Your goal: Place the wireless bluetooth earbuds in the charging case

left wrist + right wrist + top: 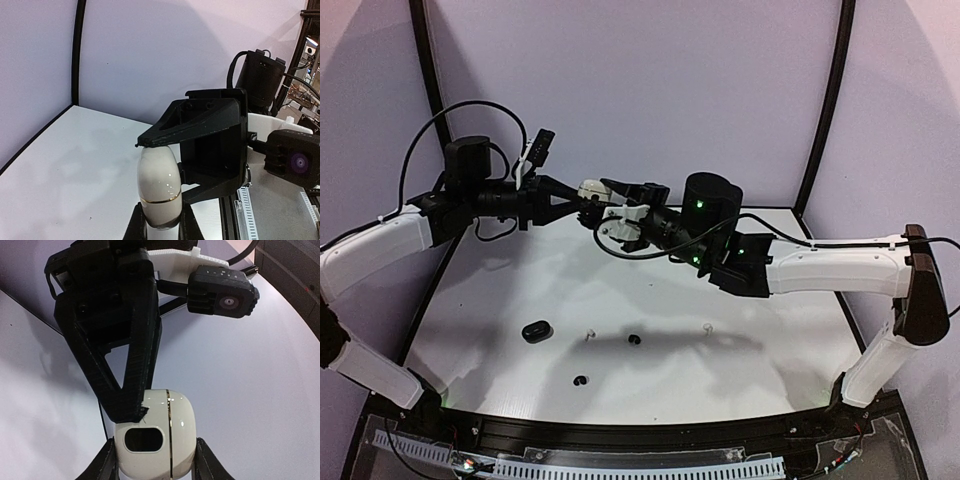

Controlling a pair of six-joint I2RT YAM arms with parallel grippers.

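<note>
A closed white charging case (591, 187) with a thin gold seam is held in the air above the far edge of the table, between both grippers. My left gripper (580, 200) is shut on its sides, seen in the left wrist view (160, 185). My right gripper (604, 190) is shut on it too, seen in the right wrist view (155, 440), where a dark oval patch faces the camera. Tiny earbuds lie on the table below: a white one (590, 335), a black one (634, 340), a white one (708, 327) and a black one (581, 380).
A small black charging case (535, 331) lies on the white table (770, 370) at the left of the earbuds. Purple walls and black frame posts (825, 110) close the back. A black rail runs along the near edge.
</note>
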